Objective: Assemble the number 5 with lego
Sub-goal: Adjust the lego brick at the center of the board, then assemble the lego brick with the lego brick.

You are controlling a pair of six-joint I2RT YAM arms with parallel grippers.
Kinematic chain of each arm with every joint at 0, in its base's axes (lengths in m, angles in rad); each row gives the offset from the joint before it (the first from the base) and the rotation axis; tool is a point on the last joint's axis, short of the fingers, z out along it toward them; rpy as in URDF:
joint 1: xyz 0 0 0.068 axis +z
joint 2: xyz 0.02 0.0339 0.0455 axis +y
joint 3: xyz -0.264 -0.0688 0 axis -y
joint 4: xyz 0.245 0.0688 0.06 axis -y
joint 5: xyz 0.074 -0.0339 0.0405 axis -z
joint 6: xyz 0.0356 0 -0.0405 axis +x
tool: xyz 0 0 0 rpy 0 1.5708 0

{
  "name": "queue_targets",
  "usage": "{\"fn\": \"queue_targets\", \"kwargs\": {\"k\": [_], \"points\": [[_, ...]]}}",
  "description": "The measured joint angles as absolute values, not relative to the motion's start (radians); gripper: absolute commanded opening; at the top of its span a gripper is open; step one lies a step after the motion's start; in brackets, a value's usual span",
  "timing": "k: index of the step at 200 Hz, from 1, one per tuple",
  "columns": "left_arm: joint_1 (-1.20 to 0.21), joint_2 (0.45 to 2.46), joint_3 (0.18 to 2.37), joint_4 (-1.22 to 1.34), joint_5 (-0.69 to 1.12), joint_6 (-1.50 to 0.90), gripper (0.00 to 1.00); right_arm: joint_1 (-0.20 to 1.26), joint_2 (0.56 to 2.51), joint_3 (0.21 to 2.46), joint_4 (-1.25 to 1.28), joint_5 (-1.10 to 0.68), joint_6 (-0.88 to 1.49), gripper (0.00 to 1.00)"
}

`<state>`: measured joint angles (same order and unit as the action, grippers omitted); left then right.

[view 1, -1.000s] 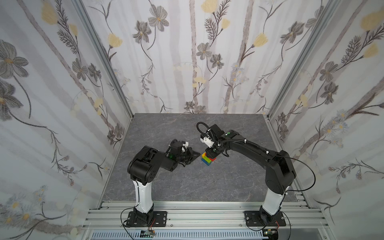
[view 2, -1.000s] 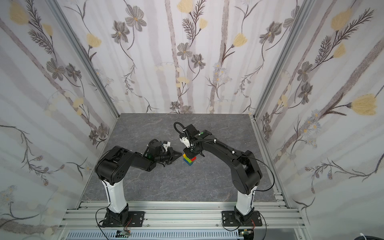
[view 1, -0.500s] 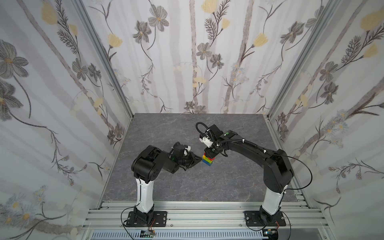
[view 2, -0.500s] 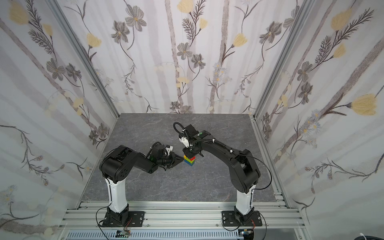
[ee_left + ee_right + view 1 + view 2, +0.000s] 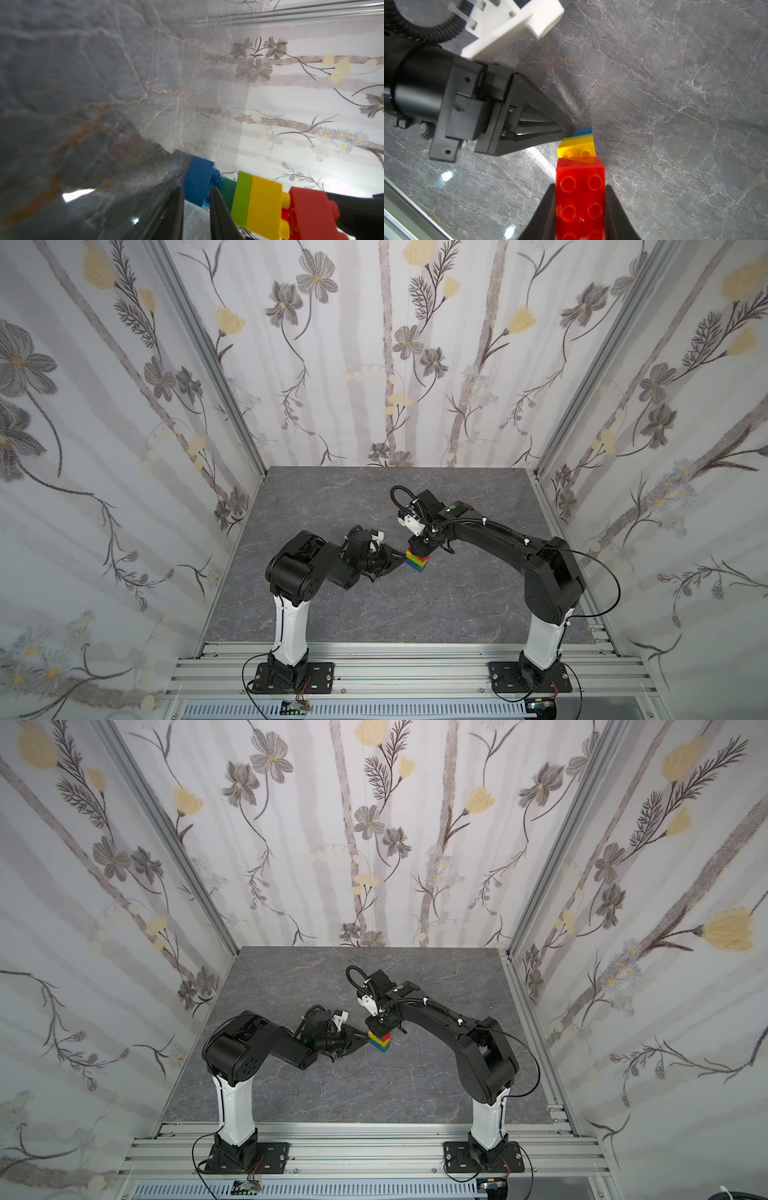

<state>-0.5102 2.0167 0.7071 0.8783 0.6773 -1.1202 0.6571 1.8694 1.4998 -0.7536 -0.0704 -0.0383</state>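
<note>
The lego stack (image 5: pixel 417 562) (image 5: pixel 379 1043) stands mid-table in both top views, layered like the number 5: red (image 5: pixel 580 197) on top, then yellow (image 5: pixel 576 148), lime green (image 5: pixel 242 197), dark green (image 5: pixel 228 187) and blue (image 5: pixel 198 180) at the bottom. My right gripper (image 5: pixel 580 186) (image 5: pixel 419 549) comes down from above, shut on the red brick. The left gripper (image 5: pixel 197 189) (image 5: pixel 401 560) lies low and sideways, its jaws a narrow gap apart, tips at the near end of the blue brick.
The grey marble table (image 5: pixel 457 605) is walled in by floral panels at the back and both sides. An aluminium rail (image 5: pixel 374 668) carrying both arm bases runs along the front edge. Both arms crowd the table's middle.
The left arm has swung closer to the stack's base and its jaws have parted slightly. The right gripper and the stack have barely moved.
</note>
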Motion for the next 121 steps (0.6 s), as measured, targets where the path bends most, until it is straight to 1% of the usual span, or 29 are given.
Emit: {"fn": "queue_targets", "kwargs": {"k": [121], "points": [[-0.519,2.030,0.722,0.892,0.678,-1.119,0.25,0.655,1.884,1.502,-0.754,-0.038,-0.101,0.07]]}}
